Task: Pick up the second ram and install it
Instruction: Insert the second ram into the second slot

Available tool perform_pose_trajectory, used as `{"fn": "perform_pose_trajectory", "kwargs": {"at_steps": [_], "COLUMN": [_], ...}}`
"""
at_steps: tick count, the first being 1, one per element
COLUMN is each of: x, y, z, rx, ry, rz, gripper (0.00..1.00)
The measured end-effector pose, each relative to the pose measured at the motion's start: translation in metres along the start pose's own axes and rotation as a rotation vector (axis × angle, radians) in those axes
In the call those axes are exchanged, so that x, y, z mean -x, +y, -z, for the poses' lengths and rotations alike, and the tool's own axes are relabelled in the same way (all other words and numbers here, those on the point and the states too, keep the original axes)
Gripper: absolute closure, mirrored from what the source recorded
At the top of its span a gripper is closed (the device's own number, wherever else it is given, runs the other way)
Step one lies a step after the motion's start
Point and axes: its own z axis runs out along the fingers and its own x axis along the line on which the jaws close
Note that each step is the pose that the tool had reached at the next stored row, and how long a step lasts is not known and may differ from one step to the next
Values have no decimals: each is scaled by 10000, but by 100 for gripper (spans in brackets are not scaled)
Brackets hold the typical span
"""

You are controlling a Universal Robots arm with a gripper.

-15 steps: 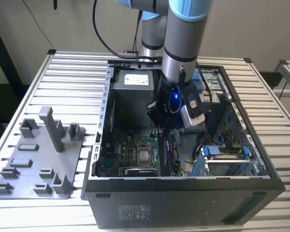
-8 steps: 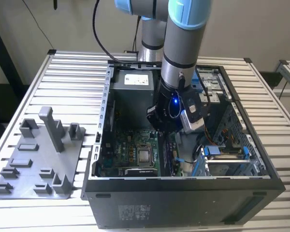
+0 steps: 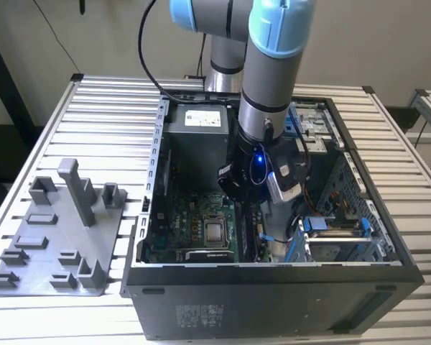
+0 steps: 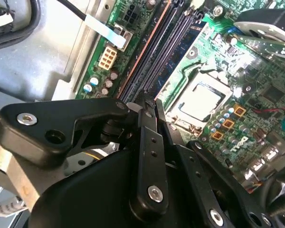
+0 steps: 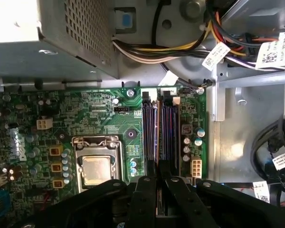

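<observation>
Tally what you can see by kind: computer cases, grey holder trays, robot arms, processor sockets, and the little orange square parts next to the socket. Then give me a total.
Computer case: 1
Grey holder tray: 1
Robot arm: 1
Processor socket: 1
Orange square parts: 3
Total: 7

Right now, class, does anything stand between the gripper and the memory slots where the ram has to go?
Nothing visible does. In the first wrist view the gripper sits directly at the memory slots, and the cables run clear of them.
</observation>
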Motion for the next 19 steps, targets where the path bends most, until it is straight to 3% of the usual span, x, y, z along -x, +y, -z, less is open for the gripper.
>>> {"fn": "perform_pose_trajectory", "kwargs": {"at_steps": [5,19], "x": [0,-11], "y": [-1,-1], "z": [0,-65], "rx": [-176,-176], "ry": [-11,-17], "rz": [75,196], "gripper": [86,86]}}
